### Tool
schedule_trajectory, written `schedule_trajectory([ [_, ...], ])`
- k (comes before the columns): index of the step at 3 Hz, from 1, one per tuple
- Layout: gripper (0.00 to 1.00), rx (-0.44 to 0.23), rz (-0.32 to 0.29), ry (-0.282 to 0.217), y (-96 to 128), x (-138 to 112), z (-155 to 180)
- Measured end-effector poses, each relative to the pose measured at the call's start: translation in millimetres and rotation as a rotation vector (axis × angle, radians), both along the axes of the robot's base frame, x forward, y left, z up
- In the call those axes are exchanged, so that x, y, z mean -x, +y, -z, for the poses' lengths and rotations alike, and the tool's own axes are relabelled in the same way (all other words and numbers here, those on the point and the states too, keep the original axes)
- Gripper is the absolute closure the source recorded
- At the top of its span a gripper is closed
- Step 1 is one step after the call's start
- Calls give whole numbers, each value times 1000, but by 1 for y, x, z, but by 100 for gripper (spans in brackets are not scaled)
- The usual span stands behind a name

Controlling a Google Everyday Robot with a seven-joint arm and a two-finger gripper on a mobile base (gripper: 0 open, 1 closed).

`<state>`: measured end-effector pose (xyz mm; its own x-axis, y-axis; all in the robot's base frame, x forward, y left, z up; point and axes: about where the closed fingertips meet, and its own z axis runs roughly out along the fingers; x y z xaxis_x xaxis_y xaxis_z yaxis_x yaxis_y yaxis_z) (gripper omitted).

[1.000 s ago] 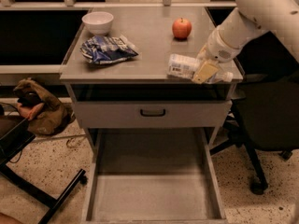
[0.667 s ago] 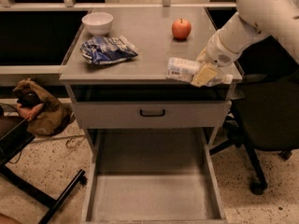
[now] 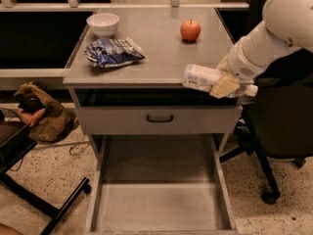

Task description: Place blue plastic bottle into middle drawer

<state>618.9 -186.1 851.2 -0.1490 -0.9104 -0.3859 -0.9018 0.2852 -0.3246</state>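
Grey table [image 3: 161,58]: you are looking down at a flat metal top, with drawers under it.
Bottle [image 3: 201,76]: it is small and clear, with a pale label. It lies on its side at the front right corner of the table, sticking out past the front edge. Its white cap points to the right. You cannot tell if it touches the table top.
Gripper [image 3: 221,85]: it is at that same front right corner, pinched around the bottle near the cap end. One tan finger [image 3: 225,86] lies across the front of the bottle.
Arm [image 3: 274,31]: it is thick and white, and comes in from the top right of your view.
Open drawer [image 3: 161,207]: it is pulled out low down, below the table front. It has a plain grey floor and low side walls. The bottle is up above it and to the right, well apart from it.
Shut drawer [image 3: 122,119]: it sits just under the table top and has a black handle [image 3: 160,118] in the middle.
Bowl [image 3: 102,23]: white, at the back left of the table.
Snack bag [image 3: 112,53]: blue and white, crinkled, just in front of the bowl.
Apple [image 3: 190,30]: red, at the back, right of the middle.
Chair [image 3: 281,126]: black, on the floor to the right of the table.
Brown bag [image 3: 44,114]: slumped on the floor to the left of the table.
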Motion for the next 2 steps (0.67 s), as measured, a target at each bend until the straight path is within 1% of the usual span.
schedule_trajectory([
  [1,100,-10,35,-18,-9,27,-4],
  [2,100,-86,45,11,-6,47,22],
])
